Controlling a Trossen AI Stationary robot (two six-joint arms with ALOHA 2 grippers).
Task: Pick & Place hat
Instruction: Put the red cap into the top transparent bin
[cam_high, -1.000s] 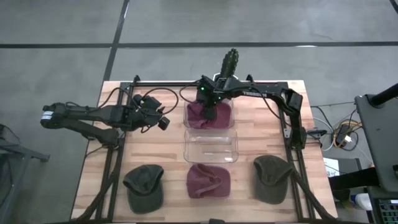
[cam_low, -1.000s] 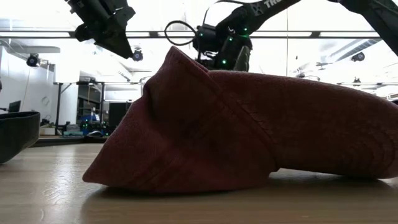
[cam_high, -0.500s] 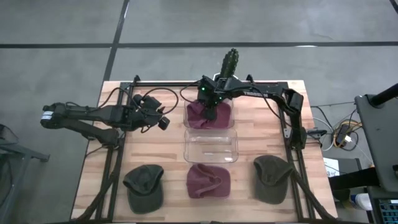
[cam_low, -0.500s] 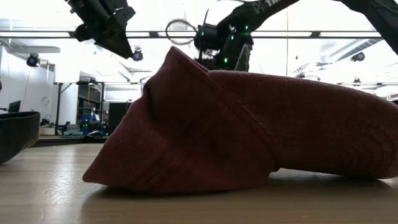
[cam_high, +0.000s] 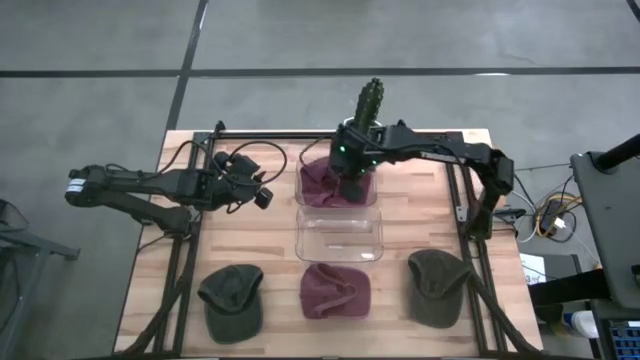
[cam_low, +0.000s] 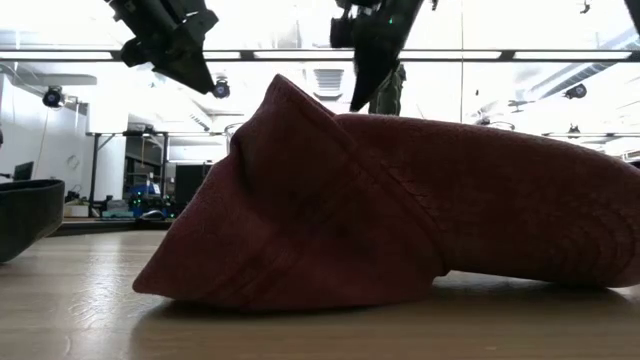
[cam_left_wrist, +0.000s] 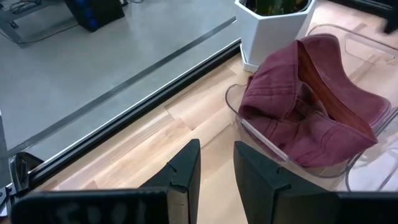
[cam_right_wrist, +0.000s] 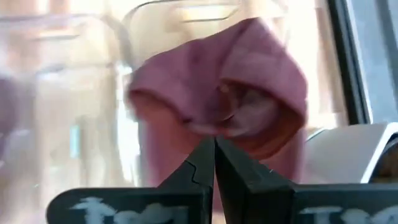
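A maroon hat lies crumpled inside the far clear bin; it also shows in the left wrist view and the right wrist view. My right gripper hangs shut above this hat, pointing steeply down, with nothing between its fingers. My left gripper waits left of the bin, raised off the table, its fingers a little apart and holding nothing. Another maroon hat lies on the table at the near edge, between two green hats.
A second clear bin stands just nearer than the first, with nothing in it. A potted plant stands at the far edge behind the bins. A black frame runs along the table's left, right and far sides.
My right gripper has risen out of the far bin, off the maroon hat, and drifted a little toward the table's right edge, staying shut. The hat has stayed in the bin.
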